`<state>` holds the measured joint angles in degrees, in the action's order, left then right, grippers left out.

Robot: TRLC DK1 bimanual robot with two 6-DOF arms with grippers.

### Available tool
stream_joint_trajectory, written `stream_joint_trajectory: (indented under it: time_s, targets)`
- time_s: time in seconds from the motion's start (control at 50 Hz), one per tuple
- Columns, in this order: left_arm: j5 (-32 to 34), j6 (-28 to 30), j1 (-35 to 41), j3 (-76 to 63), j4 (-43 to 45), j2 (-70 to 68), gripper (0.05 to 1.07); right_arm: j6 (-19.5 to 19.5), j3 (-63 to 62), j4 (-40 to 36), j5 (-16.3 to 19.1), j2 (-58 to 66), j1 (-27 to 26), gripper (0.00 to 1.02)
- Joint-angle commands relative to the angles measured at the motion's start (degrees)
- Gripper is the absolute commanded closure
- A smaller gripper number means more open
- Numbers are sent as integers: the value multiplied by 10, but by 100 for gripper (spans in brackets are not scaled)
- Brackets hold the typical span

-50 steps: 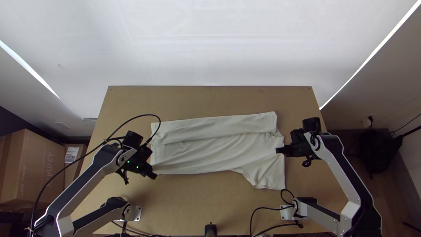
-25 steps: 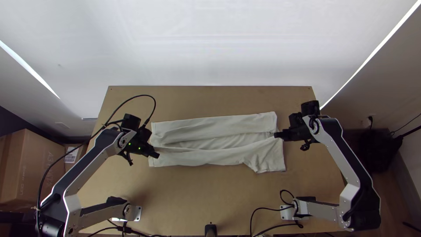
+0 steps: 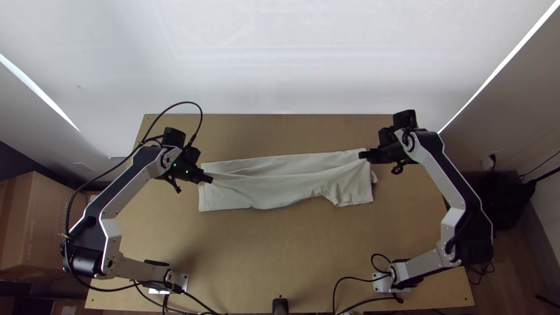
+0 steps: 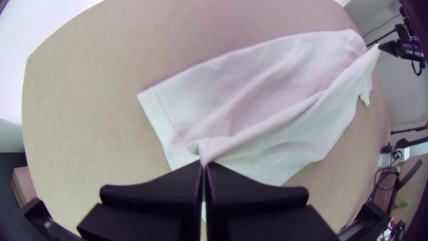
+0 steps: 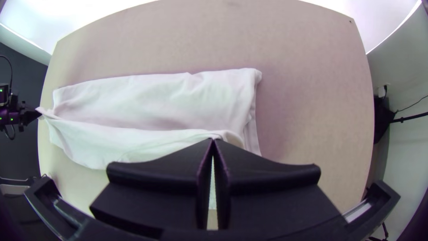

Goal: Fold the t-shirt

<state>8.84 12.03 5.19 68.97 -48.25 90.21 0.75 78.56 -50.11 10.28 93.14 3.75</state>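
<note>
top view: the off-white cloth t-shirt (image 3: 286, 188) lies on the light wooden table (image 3: 280, 248), stretching toward three o'clock from the left black flat-fingered gripper (image 3: 208, 177) and toward eight o'clock from the right black flat-fingered gripper (image 3: 363, 155), each closed on pinched fabric near one end.

From my top camera, I look down on a light wooden table (image 3: 280, 251), small dark dots marking its far corners, before a broad white backdrop (image 3: 280, 55) that glows softly across the far side of the room. Slim, bright slanting strips of light flank it, one at left (image 3: 38, 90), one at right (image 3: 501, 65). At right, I see a grey wall (image 3: 536, 99) with a power outlet (image 3: 486, 164), a black bundle (image 3: 499, 198) near its base and brown wood flooring (image 3: 516, 256). A cardboard box (image 3: 44, 233) stands at left, beside the table, near a dark wall panel (image 3: 17, 158).
</note>
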Motion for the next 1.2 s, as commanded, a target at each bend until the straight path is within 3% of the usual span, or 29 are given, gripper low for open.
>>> stream_joint_trajectory:
  time_s: [0.0, 0.7, 0.76, 0.78, 0.8, 0.82, 0.86, 0.88, 0.92, 0.94, 1.12, 1.18]
  targets:
    - [6, 1, -12, 47, 3, 29, 104, -12, 40, 3, -4, 33, 2, 100]
    - [6, -4, -45, 115, 4, 99, 104, -36, 166, 7, -29, 180, -7, 100]
    - [7, -5, -46, 112, 9, 95, 97, -42, 168, 12, -39, 187, -8, 100]
    - [7, -5, -46, 111, 9, 94, 89, -44, 170, 13, -40, 190, -9, 93]
    - [7, -3, -46, 108, 8, 92, 78, -44, 171, 13, -40, 192, -9, 78]
    - [7, 2, -45, 107, 8, 90, 68, -44, 171, 13, -40, 193, -10, 59]
    - [6, 12, -41, 101, 8, 83, 42, -48, 171, 13, -47, 193, -11, 11]
    - [6, 17, -38, 98, 9, 79, 30, -53, 171, 13, -53, 193, -12, 2]
    - [4, 17, -36, 92, 21, 72, 12, -62, 174, 13, -56, 190, -15, 3]
    - [3, 16, -36, 91, 23, 70, 10, -63, 172, 13, -56, 187, -16, 3]
    - [6, -2, -58, 60, 61, 42, 10, -95, 159, 34, -54, 118, -45, 3]
    - [28, -3, -69, 46, 59, 29, 10, -108, 157, 33, -25, 99, -60, 3]
